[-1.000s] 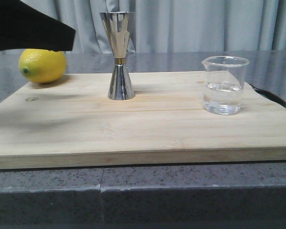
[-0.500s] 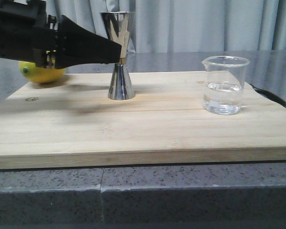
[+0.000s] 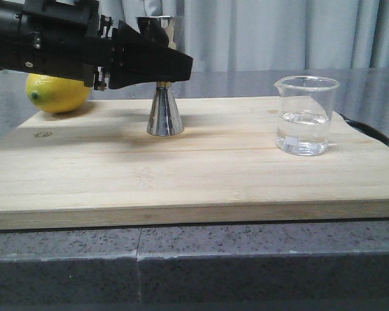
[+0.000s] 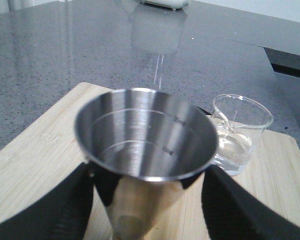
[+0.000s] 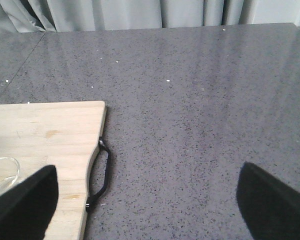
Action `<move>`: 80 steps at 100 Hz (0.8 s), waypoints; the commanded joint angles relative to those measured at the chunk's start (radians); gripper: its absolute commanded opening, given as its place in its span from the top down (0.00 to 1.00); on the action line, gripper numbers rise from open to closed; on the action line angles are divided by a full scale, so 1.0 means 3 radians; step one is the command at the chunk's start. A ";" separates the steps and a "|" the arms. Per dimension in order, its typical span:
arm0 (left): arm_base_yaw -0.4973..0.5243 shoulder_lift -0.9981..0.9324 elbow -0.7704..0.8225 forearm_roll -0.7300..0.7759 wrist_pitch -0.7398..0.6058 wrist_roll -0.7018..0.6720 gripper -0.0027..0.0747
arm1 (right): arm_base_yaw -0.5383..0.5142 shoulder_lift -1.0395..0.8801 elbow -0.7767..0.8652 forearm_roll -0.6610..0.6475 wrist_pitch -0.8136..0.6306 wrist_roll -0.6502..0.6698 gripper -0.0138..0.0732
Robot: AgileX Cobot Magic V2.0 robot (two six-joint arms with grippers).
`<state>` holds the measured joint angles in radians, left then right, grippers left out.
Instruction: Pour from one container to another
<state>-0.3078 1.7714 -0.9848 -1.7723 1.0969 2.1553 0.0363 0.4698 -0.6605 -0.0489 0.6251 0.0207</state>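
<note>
Grey curtains hang behind a speckled grey countertop point(image 3: 259, 249) on which a pale wooden cutting board point(image 3: 201, 168) lies flat. Toward the board's back left the steel jigger point(image 3: 164, 107) stands upright, long axis vertical, wide mouth facing straight up and lower cone resting on the wood. The left gripper point(image 3: 175, 65) reaches in from the left at the level of the jigger's upper cone; in the left wrist view its black fingers point(image 4: 55, 210) sit on either side of the cone with the jaws spread, and whether the pads actually touch the metal cannot be told. The glass beaker point(image 3: 305, 116) stands upright on the right part of the board, well apart from the jigger, its pouring lip turned to the left and clear liquid filling roughly its lower half. A yellow lemon point(image 3: 57, 92) rests at the board's back left corner. The right gripper point(image 5: 145, 200) hovers over the counter beside the board's black handle point(image 5: 102, 175), fingers wide apart and holding nothing.
</note>
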 commanded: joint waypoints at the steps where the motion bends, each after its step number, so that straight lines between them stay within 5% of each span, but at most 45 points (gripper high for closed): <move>1: -0.0026 -0.0120 -0.0092 -0.0260 0.0213 0.0008 0.58 | -0.0016 0.0044 -0.0122 -0.0053 -0.0256 -0.0039 0.11; 15: -0.0026 -0.0120 -0.0092 -0.0260 0.0220 0.0008 0.67 | -0.0016 0.0044 -0.0122 -0.0055 -0.0251 -0.0039 0.11; 80: -0.0031 -0.0126 -0.0280 -0.0260 0.0571 -0.0166 0.67 | -0.0016 0.0063 -0.0128 -0.0103 -0.0295 -0.0194 0.11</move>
<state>-0.3078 1.7714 -1.0357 -1.7685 1.1496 2.1320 0.0363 0.4712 -0.6605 -0.0638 0.6251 0.0000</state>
